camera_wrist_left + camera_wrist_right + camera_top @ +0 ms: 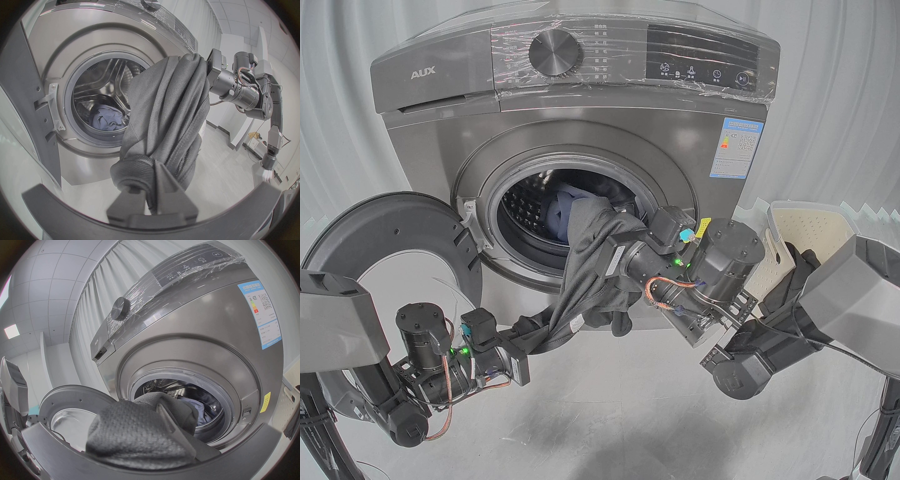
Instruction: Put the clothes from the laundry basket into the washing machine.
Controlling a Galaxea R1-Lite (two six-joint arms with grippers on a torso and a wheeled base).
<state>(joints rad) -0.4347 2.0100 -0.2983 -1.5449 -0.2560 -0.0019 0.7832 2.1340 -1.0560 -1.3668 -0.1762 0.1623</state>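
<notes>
A dark grey garment (584,275) hangs in front of the washing machine's round drum opening (509,240), its top edge at the opening's lower right rim. My right gripper (607,249) is shut on the garment's upper part (137,433), just outside the opening. My left gripper (524,340) is shut on the garment's lower end (162,125), low and left of the opening. A blue cloth (561,209) lies inside the drum. The cream laundry basket (812,228) stands to the right of the machine with dark clothes (797,272) in it.
The machine's round door (387,240) stands swung open to the left, close to my left arm. Bare grey floor (612,406) lies in front of the machine. Pale curtains hang behind it.
</notes>
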